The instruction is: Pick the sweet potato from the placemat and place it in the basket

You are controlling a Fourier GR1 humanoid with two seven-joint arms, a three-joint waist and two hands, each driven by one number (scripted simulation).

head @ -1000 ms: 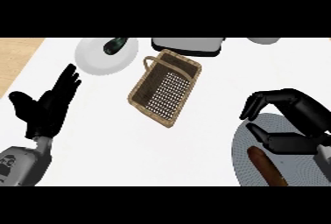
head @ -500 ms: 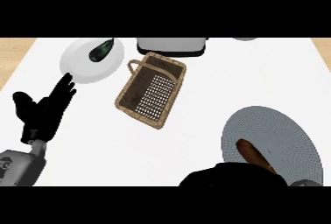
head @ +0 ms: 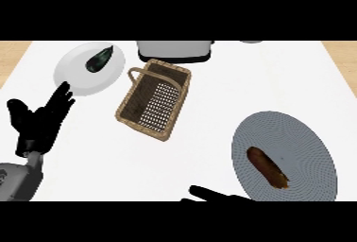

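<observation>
Sweet potato point(head: 268, 167) on placemat point(head: 307, 142) — near, up-right of right hand point(head: 219, 195), whose openness cannot be told.

The left hand point(head: 38, 124) rests open at the left edge of the frame, fingers straight and spread, pointing toward the upper right, thumb out to the left. Its grey forearm point(head: 17, 179) comes in from the lower left corner. Only a black sliver of the right hand point(head: 222, 197) shows at the bottom edge, just right of centre.
</observation>
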